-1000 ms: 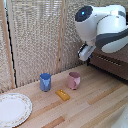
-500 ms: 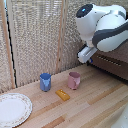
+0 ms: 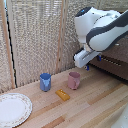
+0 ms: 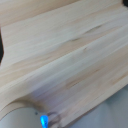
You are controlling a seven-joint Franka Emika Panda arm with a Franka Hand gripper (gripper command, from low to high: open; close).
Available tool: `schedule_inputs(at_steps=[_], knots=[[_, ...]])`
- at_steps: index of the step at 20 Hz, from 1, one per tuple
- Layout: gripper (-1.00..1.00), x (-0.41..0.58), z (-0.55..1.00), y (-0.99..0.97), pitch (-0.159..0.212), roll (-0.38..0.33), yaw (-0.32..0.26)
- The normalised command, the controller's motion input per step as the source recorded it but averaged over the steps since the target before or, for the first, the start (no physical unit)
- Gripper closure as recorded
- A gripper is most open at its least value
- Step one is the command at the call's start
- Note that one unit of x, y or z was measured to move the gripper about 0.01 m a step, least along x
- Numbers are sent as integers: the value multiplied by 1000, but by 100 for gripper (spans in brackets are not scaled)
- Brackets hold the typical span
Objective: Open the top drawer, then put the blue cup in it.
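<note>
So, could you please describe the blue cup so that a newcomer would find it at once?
Start at the light wooden tabletop before the woven reed screen. Near the screen stand two small faceted tumblers. The blue cup is on the exterior view's left, nearest the round white plate; its neighbour, the pink cup, differs only in colour.

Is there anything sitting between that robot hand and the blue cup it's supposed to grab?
Yes, roughly. The pink cup stands on the table between the blue cup and the arm's end, which hangs above and toward the exterior view's right. A small yellow block lies in front of both cups. The fingers themselves aren't clearly visible.
</note>
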Motion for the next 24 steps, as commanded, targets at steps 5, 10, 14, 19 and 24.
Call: schedule_inputs(at_steps=[5,10,14,19,24], knots=[[-100,463,294,551,65,233,-100],[-100,527,373,633,57,204,-71],[-100,596,439,632,49,173,-62],[-100,793,431,425,41,69,-78],[-100,822,342,279,31,48,-97]])
